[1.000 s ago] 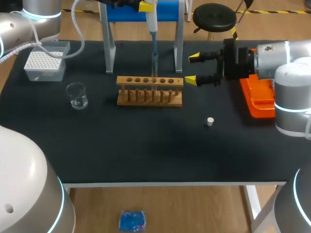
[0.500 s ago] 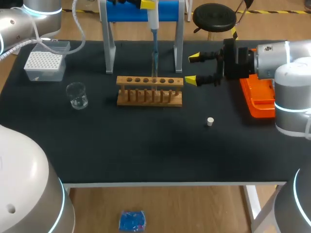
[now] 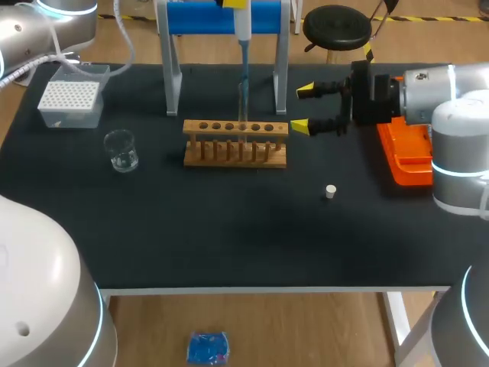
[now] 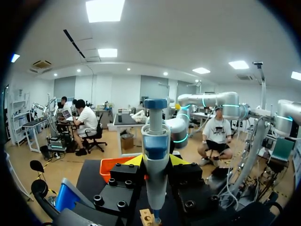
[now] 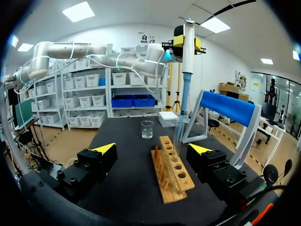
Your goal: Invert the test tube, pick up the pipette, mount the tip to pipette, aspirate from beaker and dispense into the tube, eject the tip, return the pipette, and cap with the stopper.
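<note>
My left gripper (image 3: 234,4) is at the far edge of the head view, shut on the white and blue pipette (image 3: 242,34), which hangs upright with its clear tip just above the wooden tube rack (image 3: 235,143). In the left wrist view the pipette (image 4: 155,155) stands between the yellow tips of that gripper (image 4: 155,161), over the rack (image 4: 149,217). My right gripper (image 3: 304,108) is open beside the rack's right end. Its wrist view shows the gripper (image 5: 153,149) facing the rack (image 5: 171,170), with the pipette (image 5: 186,52) above. The white stopper (image 3: 330,191) lies in front. The glass beaker (image 3: 121,150) is at the left.
A tip box (image 3: 70,99) sits at the back left. The blue-barred stand (image 3: 221,19) rises behind the rack. An orange tray (image 3: 405,149) lies under my right arm at the right edge.
My left gripper has risen a little with the pipette, lifting its tip above the rack. The right arm has not moved.
</note>
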`<state>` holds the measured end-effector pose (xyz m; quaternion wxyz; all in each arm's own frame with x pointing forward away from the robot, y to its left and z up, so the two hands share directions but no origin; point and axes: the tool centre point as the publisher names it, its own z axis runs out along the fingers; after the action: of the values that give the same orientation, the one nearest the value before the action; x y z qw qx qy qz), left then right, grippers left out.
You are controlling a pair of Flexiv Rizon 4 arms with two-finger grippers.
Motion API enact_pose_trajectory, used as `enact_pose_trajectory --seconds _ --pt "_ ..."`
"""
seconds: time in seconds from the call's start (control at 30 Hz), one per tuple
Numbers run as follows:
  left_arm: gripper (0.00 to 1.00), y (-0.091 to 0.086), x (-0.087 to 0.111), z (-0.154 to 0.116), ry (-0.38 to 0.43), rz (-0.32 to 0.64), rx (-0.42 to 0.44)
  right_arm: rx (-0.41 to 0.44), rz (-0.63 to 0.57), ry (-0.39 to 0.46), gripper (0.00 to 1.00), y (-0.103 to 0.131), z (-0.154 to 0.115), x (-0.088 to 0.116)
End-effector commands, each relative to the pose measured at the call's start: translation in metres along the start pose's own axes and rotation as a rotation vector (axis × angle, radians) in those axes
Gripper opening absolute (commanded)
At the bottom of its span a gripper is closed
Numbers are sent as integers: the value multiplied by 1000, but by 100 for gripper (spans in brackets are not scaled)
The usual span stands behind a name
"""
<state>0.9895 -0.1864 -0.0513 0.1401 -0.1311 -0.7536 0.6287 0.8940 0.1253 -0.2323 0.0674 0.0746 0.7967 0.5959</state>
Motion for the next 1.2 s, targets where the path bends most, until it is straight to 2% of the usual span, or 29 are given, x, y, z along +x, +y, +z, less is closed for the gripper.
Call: enact_pose_trajectory --seconds 0.03,1.2 --pt "0 -4 4 1 -7 -1 -9 3 0 -1 100 1 0 0" --pt "0 -27 11 7 -15 24 -47 3 0 -1 100 1 0 0"
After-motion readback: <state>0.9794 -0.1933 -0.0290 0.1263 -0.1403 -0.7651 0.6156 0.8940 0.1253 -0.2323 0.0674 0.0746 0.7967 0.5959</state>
